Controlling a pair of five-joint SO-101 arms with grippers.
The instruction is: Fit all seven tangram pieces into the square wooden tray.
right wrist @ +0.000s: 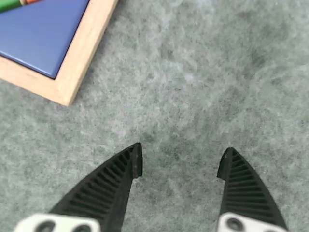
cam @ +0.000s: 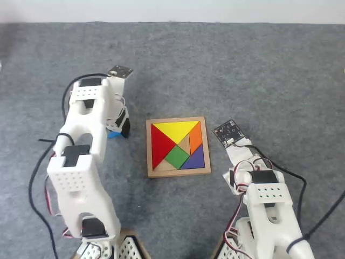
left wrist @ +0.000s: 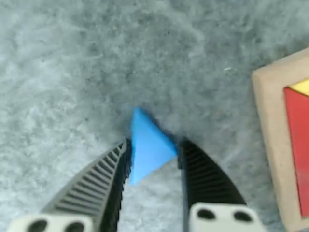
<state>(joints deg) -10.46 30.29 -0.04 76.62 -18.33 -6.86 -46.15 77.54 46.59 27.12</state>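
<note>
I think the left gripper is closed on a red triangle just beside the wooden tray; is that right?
Not quite. The triangle between the left gripper's jaws is blue, not red, as the left wrist view shows. The gripper is also still part open around it, just beside the wooden tray.

Left arm lay stretched along the table's left side, left gripper part open around a blue triangle. Right arm sat folded at the table's right side, right gripper with jaws parted.
</note>
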